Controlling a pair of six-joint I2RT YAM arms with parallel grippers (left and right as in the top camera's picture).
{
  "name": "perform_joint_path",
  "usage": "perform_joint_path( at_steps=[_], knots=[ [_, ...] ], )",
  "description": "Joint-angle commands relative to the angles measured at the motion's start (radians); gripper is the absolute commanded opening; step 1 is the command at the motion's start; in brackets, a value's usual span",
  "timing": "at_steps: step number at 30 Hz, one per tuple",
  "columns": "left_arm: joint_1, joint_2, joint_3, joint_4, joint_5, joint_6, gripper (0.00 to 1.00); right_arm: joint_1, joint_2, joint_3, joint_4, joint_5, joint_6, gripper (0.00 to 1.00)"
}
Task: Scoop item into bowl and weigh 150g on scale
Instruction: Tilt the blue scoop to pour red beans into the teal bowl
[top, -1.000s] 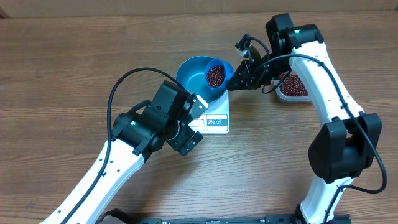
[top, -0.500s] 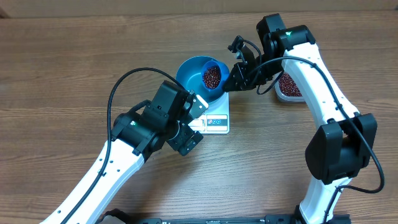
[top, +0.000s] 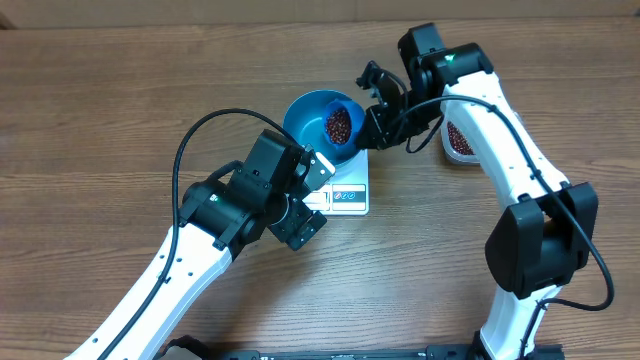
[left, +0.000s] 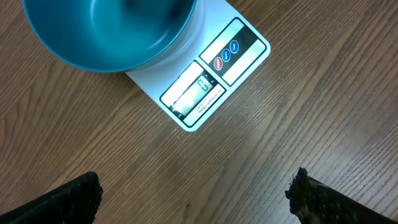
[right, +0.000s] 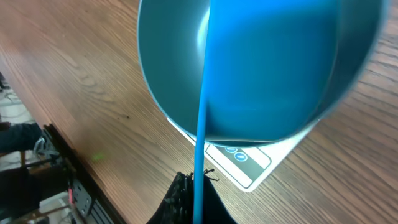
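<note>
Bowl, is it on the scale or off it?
On it. The bowl sits on the scale, covering all but its display edge in the left wrist view.

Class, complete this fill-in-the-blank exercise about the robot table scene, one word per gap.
1. The teal bowl sits on top of the white ____.
2. The right gripper is shut on the handle of a blue ____.
3. What it carries over the bowl is a load of red-brown dried ____.
4. The left gripper holds nothing; its jaws are ____.

Missing words: scale; scoop; beans; open.
</note>
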Motion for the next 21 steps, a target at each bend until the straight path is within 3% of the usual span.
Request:
perform_joint_path(
  at_steps=[1, 21],
  knots=[
    [0.003, -0.004, -0.008, 0.005, 0.018, 0.015, 0.99, 0.029, 0.0, 0.032, 0.011, 0.013, -0.002, 0.04],
    [0.003, -0.004, -0.008, 0.005, 0.018, 0.016, 1.0, 0.071, 0.0, 0.032, 0.035, 0.211, 0.019, 0.04]
  ],
)
